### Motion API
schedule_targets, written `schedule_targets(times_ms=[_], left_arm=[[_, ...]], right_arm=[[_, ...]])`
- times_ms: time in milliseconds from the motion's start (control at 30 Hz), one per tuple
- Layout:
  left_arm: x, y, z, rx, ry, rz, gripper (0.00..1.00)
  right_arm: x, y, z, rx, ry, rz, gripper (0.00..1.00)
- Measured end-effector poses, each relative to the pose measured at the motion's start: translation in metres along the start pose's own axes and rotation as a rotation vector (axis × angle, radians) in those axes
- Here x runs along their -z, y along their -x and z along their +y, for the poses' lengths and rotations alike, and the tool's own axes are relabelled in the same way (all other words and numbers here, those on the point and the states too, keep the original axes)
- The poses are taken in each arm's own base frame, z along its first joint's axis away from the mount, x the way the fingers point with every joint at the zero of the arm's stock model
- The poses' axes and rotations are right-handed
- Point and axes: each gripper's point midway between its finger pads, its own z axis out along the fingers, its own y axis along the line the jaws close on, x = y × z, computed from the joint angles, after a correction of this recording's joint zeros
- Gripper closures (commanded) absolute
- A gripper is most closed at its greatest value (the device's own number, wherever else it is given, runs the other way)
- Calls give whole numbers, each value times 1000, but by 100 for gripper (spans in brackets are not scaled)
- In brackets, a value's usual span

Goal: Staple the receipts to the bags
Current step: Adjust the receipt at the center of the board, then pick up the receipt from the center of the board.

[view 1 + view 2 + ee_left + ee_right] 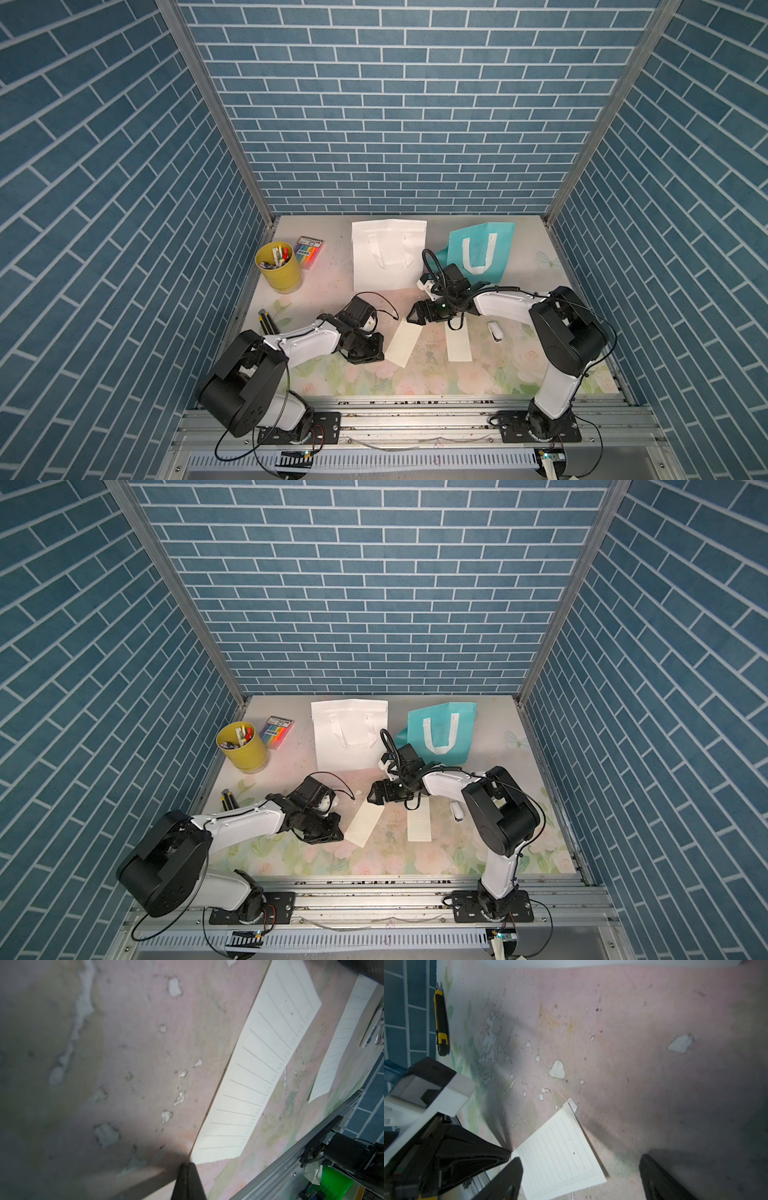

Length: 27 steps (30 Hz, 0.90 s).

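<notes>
Left jaws are closed, tips parked right at the near corner of the tilted receipt. We read that as pinning the slip so it doesn't skate (can't tell from the wrist view whether the corner is actually nipped). Right jaws stand wide open, low over the same slip's far end, which sits between them, closer to one finger. That looks to us like lining up a pickup; contact unclear. The second receipt lies flat just nearer us than the right jaws, partly under that wrist, with the stapler to its right, untouched. White bag and teal bag stand upright on the table, well apart from both sets of jaws toward the back wall. Their handles are in front, nothing shows inside them, and no receipt lies on either, so nothing is stapled yet. The only loaded container is the yellow cup, with pens and markers standing in it. The marker pack is just beside it, far from the left jaws.
</notes>
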Motion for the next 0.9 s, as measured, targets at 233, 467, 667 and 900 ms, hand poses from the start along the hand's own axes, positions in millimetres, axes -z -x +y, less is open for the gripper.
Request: schedule_targets(times_ms=[233,467,667,900], left_arm=[[-6,10,-8,-12,-26,0,100],[-2,10,-10,-39,-26,-4,100],[11,17,-26,-88,-68,-44,100],[-7,23,-21,-74,-58,-18,100]], right_arm=[[-3,-1,1,-13,6,10,19],[3,-8,-4,-25,-25,16,16],[9,-14,-11,-43,-66,25,15],[10,-17,-13,-54,-76,43,16]])
